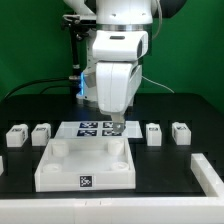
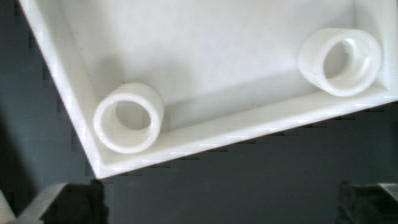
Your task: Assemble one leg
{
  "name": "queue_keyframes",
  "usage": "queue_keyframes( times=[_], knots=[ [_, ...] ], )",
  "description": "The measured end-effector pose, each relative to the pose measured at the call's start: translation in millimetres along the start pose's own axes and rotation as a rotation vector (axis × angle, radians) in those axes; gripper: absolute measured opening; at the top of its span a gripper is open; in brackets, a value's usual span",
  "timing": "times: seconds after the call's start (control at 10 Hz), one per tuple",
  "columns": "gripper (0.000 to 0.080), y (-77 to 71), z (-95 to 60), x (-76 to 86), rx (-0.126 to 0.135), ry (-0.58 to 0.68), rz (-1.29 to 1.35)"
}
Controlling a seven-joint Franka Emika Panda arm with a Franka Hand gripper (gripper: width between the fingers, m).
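Note:
Four small white legs stand in a row on the black table, two toward the exterior view's left point(image 1: 15, 136) point(image 1: 41, 133) and two toward its right point(image 1: 154, 133) point(image 1: 180, 132). My gripper point(image 1: 114, 126) hangs between the two pairs, above the far rim of the large white tray-like piece point(image 1: 60, 172). It holds nothing. In the wrist view the gripper point(image 2: 222, 208) is open, with its dark fingertips point(image 2: 68, 205) wide apart over bare table, just off a corner of the tray-like piece point(image 2: 222, 85). That corner has one round socket, and the next corner has another. No leg shows in the wrist view.
The marker board point(image 1: 92, 127) lies just behind the tray-like piece, under the gripper. Another white part point(image 1: 211, 172) lies at the exterior view's right edge. Cables hang behind the arm.

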State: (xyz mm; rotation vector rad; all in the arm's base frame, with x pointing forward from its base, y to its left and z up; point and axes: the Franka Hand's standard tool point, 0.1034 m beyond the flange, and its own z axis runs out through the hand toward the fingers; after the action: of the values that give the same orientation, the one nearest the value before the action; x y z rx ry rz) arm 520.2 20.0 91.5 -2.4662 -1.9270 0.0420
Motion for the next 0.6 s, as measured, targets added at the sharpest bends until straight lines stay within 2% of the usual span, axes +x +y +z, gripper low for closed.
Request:
queue_keyframes(
  times=[0.2,0.3,0.4,0.5,0.6],
  knots=[
    [0.065,0.6,1.4,-1.5,-0.006,0.003,-0.028],
    [0.065,-0.2,7.8,-10.3,-0.046,0.018,-0.138],
    [0.065,-13.0,13.4,-22.3,-0.091,0.02,-0.221],
    [0.065,-31.4,18.8,-36.7,-0.091,0.016,-0.299],
    [0.065,-40.0,22.4,-51.1,-0.09,0.013,-0.367]
  ],
)
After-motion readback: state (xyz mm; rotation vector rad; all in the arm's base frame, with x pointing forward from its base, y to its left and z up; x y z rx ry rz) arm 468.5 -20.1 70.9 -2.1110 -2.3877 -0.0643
